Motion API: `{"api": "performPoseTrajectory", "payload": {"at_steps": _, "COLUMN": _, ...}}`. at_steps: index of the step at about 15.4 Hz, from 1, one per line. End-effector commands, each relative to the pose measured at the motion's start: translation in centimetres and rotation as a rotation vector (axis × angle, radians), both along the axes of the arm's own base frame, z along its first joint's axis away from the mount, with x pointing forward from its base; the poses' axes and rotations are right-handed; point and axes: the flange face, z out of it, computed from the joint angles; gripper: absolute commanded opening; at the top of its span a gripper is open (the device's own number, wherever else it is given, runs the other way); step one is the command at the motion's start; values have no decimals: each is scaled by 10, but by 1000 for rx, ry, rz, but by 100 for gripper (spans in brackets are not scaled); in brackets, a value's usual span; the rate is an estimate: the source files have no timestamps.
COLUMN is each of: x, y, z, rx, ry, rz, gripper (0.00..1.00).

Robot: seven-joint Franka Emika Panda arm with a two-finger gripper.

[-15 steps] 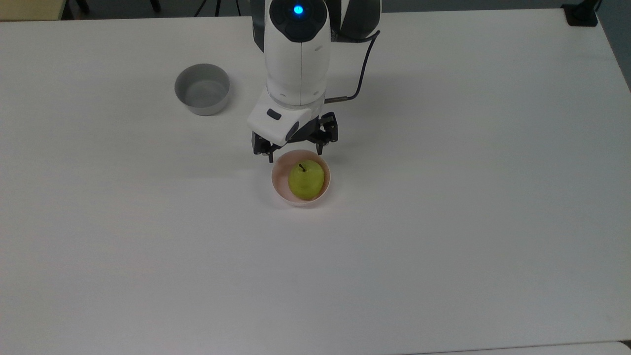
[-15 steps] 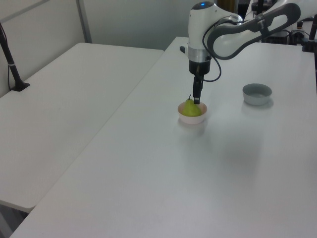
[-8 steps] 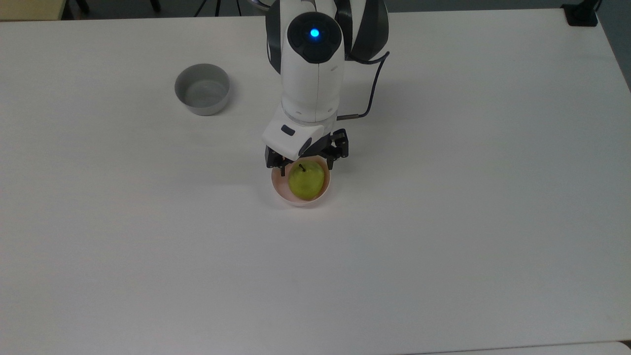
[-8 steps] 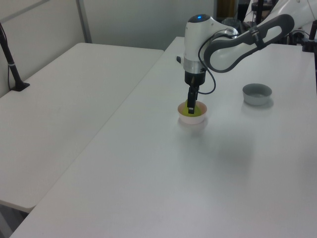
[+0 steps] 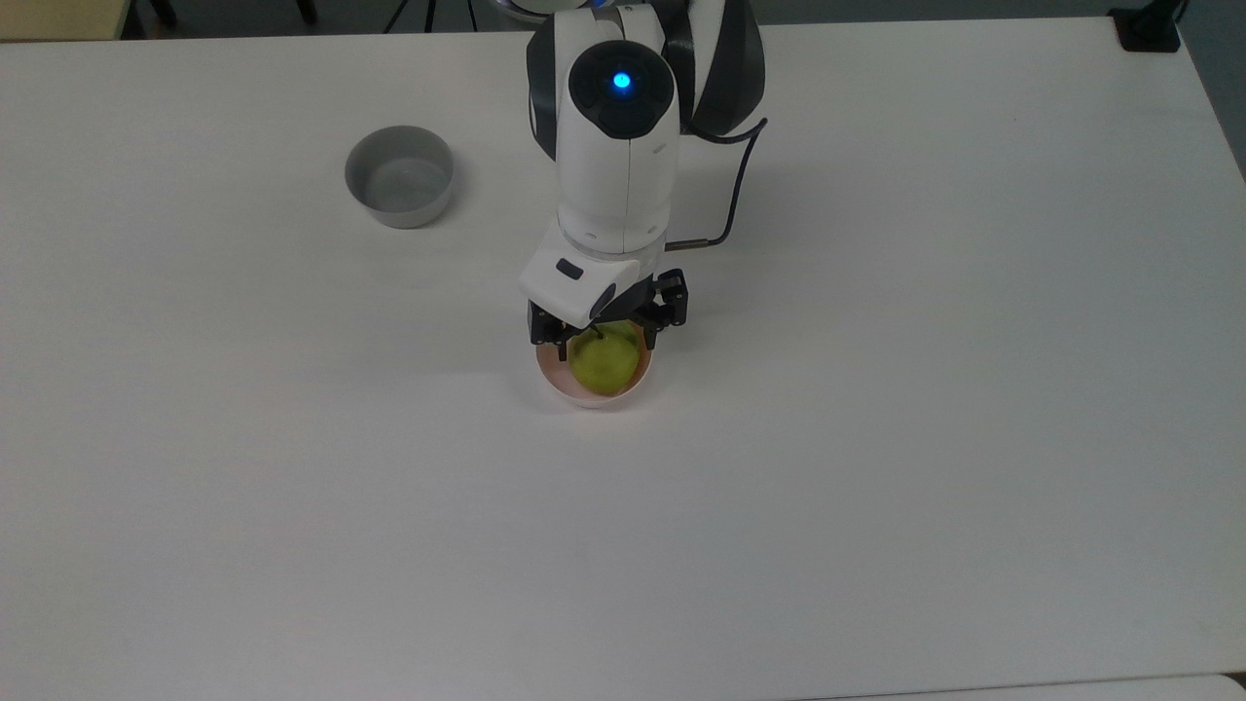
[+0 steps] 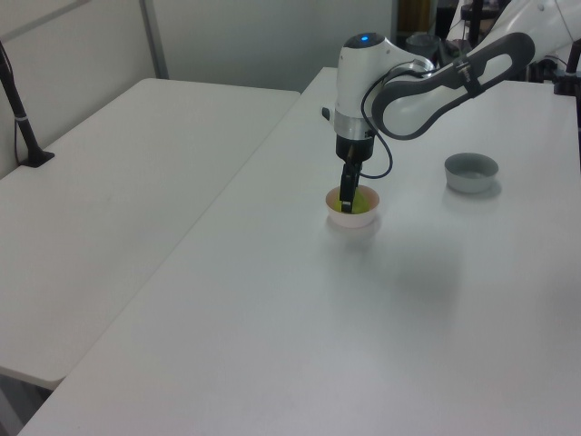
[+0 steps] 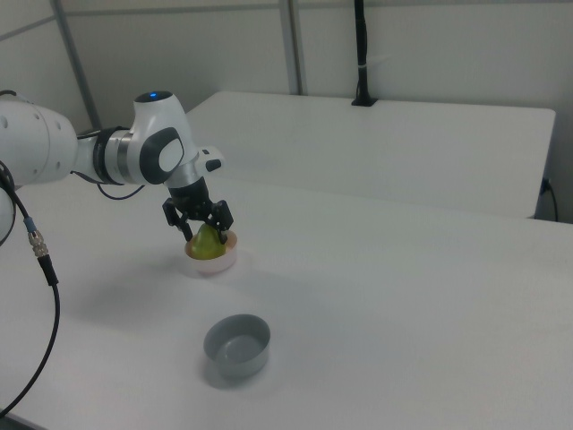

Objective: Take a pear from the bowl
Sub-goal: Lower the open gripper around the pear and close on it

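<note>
A yellow-green pear (image 5: 605,366) (image 7: 209,245) sits in the pale pink bowl (image 5: 582,396) (image 7: 215,264) near the table's middle. My gripper (image 5: 602,341) (image 7: 205,232) points straight down over the bowl, open. One finger stands on each side of the pear's upper part, and the stem still shows at the hand's edge in the top view. In the left view one dark finger (image 6: 346,194) reaches down into the bowl (image 6: 352,219) in front of the pear (image 6: 359,206). Whether the pads touch the fruit I cannot tell.
A grey bowl (image 5: 400,176) (image 6: 471,172) (image 7: 237,346) stands apart from the pink one, at the top view's upper left. The arm's black cable (image 5: 725,166) loops beside the wrist. A second white table (image 6: 118,182) adjoins at the left view's left.
The gripper moved from behind the bowl to over it and came down, so its open fingers now straddle the pear. Pear and both bowls stayed put.
</note>
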Motion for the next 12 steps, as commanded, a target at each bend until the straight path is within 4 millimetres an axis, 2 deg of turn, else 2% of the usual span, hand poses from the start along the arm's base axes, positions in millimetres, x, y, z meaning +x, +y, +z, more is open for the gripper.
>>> {"api": "performPoseTrajectory", "payload": {"at_steps": 1, "x": 3, "y": 3, "z": -4, "rx": -6, "ry": -21, "rz": -11, "gripper": 92}}
{"api": "performPoseTrajectory", "payload": {"at_steps": 5, "x": 3, "y": 3, "z": -11, "rx": -9, "ry": -15, "rz": -8, "gripper": 85}}
{"api": "performPoseTrajectory", "payload": {"at_steps": 9, "x": 3, "y": 3, "z": -9, "rx": -9, "ry": -17, "rz": -4, "gripper": 62}}
{"api": "performPoseTrajectory", "payload": {"at_steps": 12, "x": 3, "y": 2, "z": -5, "rx": -8, "ry": -17, "rz": -6, "gripper": 57}}
